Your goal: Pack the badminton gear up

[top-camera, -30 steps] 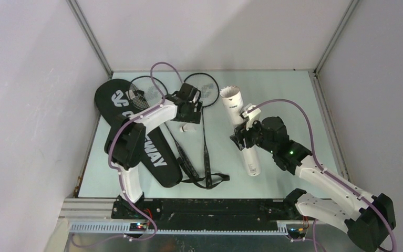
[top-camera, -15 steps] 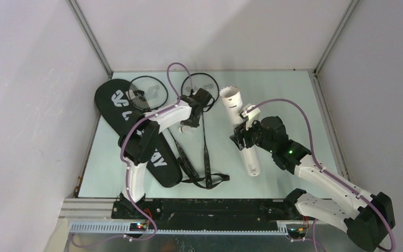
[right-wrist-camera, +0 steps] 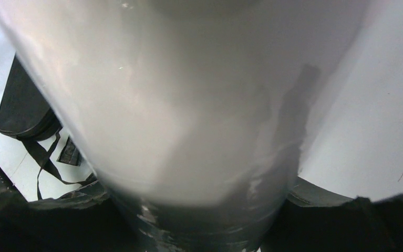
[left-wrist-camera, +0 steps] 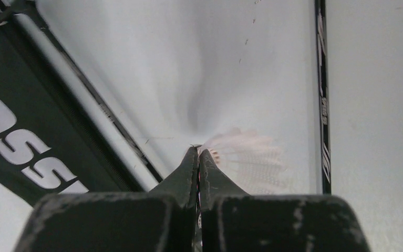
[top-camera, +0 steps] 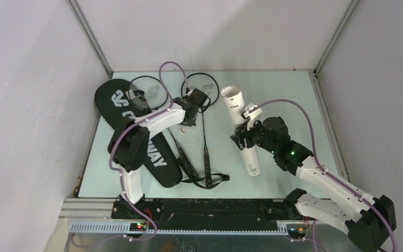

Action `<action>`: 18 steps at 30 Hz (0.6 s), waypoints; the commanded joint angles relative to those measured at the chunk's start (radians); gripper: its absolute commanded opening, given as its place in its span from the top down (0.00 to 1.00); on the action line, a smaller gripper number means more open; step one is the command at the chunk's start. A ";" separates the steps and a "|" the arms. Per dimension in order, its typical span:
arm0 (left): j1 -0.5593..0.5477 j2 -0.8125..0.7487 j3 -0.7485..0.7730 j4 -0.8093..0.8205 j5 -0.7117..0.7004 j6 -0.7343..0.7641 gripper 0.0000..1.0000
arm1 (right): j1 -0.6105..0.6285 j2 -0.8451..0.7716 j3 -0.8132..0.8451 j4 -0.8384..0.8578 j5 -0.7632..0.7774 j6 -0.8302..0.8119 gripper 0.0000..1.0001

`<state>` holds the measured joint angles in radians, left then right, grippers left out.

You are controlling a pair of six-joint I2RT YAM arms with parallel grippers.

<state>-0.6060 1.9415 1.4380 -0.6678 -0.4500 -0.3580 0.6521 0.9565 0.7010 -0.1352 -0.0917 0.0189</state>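
white tube held, shuttle at the left tips
right gripper [top-camera: 245, 137] is clamped on the tube [top-camera: 234, 107], which leans with its open end up and away from the arms. left gripper [left-wrist-camera: 198, 155] has its fingers pressed together. a blurry shuttle [left-wrist-camera: 244, 157] sits right at the tips, and i cannot tell if a feather is pinched. the shuttle is between the black bag [left-wrist-camera: 10, 121] and a racket [left-wrist-camera: 322, 105] shaft. two racket heads lie on the table [top-camera: 288, 94] at the far side, near the top of the bag.
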 commanded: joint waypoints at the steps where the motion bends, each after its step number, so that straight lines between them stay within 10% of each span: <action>1: -0.002 -0.248 -0.030 0.062 -0.022 0.011 1.00 | 0.001 -0.043 -0.002 0.067 -0.030 -0.014 0.61; 18: -0.009 -1.118 -0.318 0.464 0.959 -0.045 1.00 | 0.141 -0.067 -0.130 0.368 -0.229 -0.507 0.59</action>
<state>-0.6060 0.8501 1.1706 -0.2790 0.1780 -0.3454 0.7609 0.9020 0.5915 0.0463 -0.2672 -0.2703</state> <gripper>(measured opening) 0.003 0.626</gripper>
